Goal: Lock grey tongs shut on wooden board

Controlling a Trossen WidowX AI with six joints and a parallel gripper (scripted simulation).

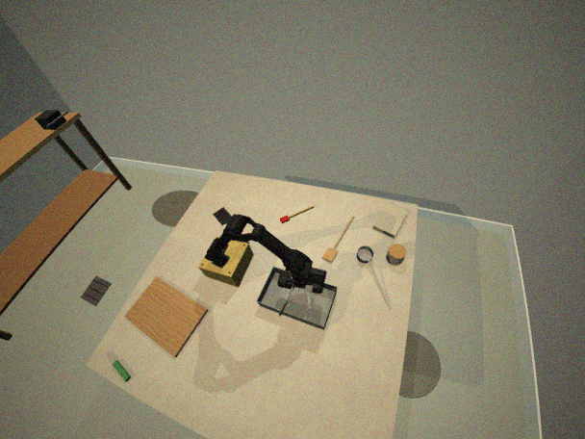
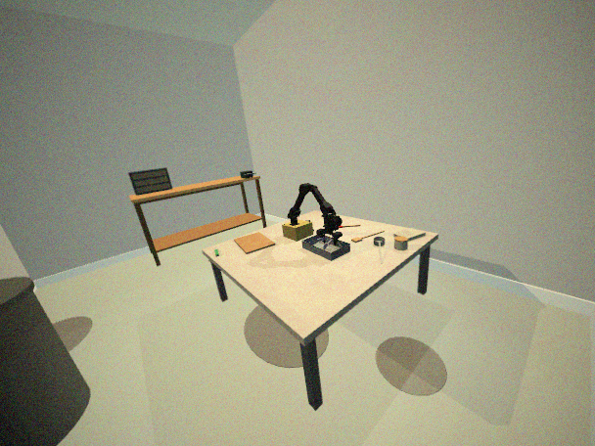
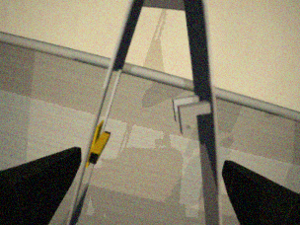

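The grey tongs (image 3: 201,64) lie open across the roasting tin (image 1: 303,321) (image 2: 317,251) (image 3: 49,48). In the wrist view their hinge end is at the top, beyond the tin's rim, and the two arms spread downward. A small yellow piece (image 3: 100,143) is by the left arm and a pale bracket (image 3: 193,114) by the right arm. My gripper (image 1: 301,285) (image 2: 330,236) (image 3: 152,161) is open and empty over the tin, its fingers outside the two arms. Whether they are level with the arms is hard to tell. The wooden board (image 1: 165,315) (image 2: 253,243) lies flat, with nothing on it.
The arm stands on a yellow block (image 1: 241,265) (image 2: 300,231) between board and tin. A green block (image 1: 121,370) lies near the table corner. Beyond the tin are a red-headed tool (image 1: 285,219), a wooden spatula (image 1: 329,254) and an orange-topped pot (image 1: 396,251).
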